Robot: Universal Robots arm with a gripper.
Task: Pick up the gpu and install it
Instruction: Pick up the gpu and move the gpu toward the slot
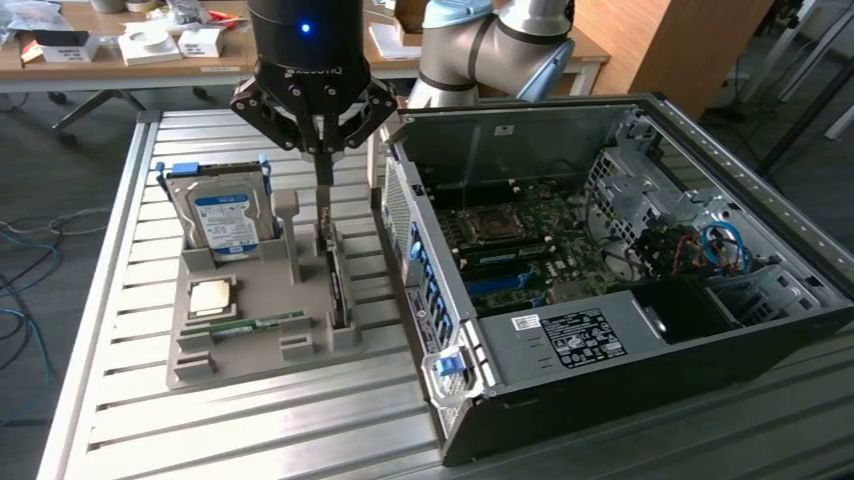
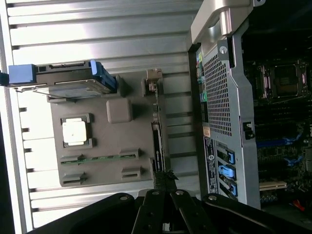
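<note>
Gripper [image 1: 324, 152] vertical, shut above gpu [image 1: 336, 290]

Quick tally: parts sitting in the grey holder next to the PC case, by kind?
Hard drive: 1
CPU: 1
Memory stick: 1
GPU: 1
Total: 4

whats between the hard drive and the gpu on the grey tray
A grey upright block of the tray stands between the hard drive and the gpu, plain in the exterior view.
</note>
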